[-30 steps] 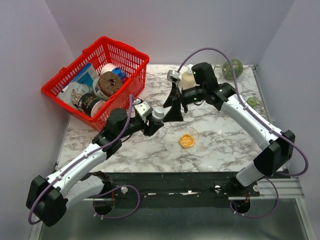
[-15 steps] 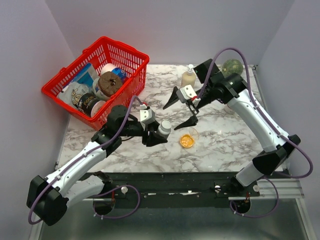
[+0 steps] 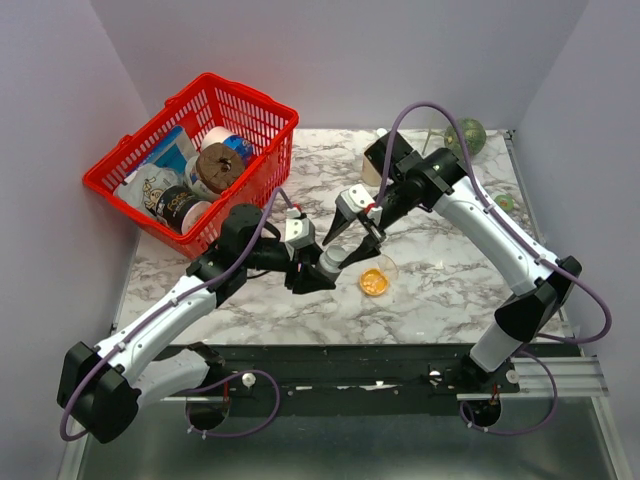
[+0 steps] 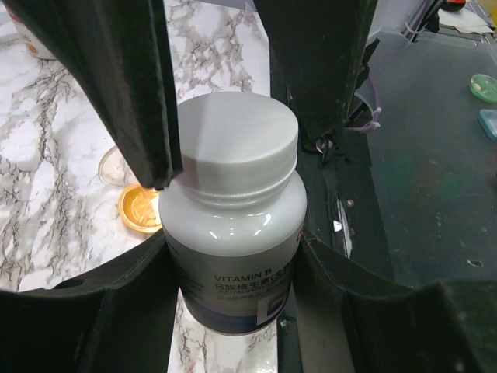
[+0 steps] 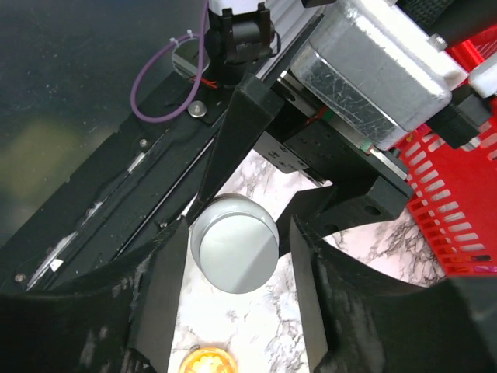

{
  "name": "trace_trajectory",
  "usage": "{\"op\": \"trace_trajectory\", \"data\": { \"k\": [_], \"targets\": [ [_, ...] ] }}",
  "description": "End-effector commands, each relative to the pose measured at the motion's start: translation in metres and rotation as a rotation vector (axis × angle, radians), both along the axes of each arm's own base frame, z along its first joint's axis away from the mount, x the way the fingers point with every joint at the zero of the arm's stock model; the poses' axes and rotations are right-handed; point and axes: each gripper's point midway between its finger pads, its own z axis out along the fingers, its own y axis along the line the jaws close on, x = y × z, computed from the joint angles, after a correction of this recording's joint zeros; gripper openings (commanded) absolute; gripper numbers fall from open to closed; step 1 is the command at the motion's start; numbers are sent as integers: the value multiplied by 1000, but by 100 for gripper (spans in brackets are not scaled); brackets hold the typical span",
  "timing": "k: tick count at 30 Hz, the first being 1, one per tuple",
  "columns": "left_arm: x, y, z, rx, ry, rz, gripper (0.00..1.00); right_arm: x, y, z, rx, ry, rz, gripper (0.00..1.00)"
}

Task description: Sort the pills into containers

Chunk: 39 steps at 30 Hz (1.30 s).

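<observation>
Since a second ago the left arm has carried its bottle a little rightward, toward the middle of the desk, and the right arm has swung in from the far side to meet it, its claw narrowing from a wide spread; the pills and dish have not shifted. At the far left, the red plastic mesh basket (image 3: 130, 190) of groceries stands apart from the work. Next, the left claw (image 3: 315, 266) is clamped on the body of the small white plastic pill bottle (image 4: 233, 233), a finger on each flank below the shoulder. That leaves the round white screw cap (image 4: 237, 136) exposed and turned toward the other arm, probably so that one arm steadies the bottle while the other unscrews. The right claw (image 3: 338, 250) straddles that cap with a finger close on either side; whether they already pinch it I cannot tell. Just right of the bottle, on the white marble-patterned desk (image 3: 440, 300), the cluster of tiny yellow pills (image 3: 374, 283) sits in a small round orange dish touching the shallow clear round plastic dish (image 3: 389, 267). Holding the bottle this near them likely keeps the coming transfer short.
</observation>
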Motion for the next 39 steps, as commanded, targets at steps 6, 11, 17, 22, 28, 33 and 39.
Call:
{"op": "trace_trajectory", "data": {
  "k": [6,11,17,22,28,33,39],
  "targets": [
    [-2,-1,21,-40,-72,-37,0,-20,-17,-18,-161,142,-15,58],
    [4,0,25,-49,-96,7,0,-18,-14,-17,-155,152,-34,47],
    [39,8,64,-188,-193,277,0,0,-1,-26,-198,264,-205,29],
    [82,27,85,-262,-285,617,0,29,9,-47,-293,478,-548,27],
    [101,26,96,-340,-277,724,0,52,11,-90,-318,538,-772,27],
    [111,24,82,-294,-240,770,0,58,17,-94,-333,594,-808,32],
    [68,3,30,-148,-227,466,0,55,14,-23,-172,563,-666,87]
  ]
}}
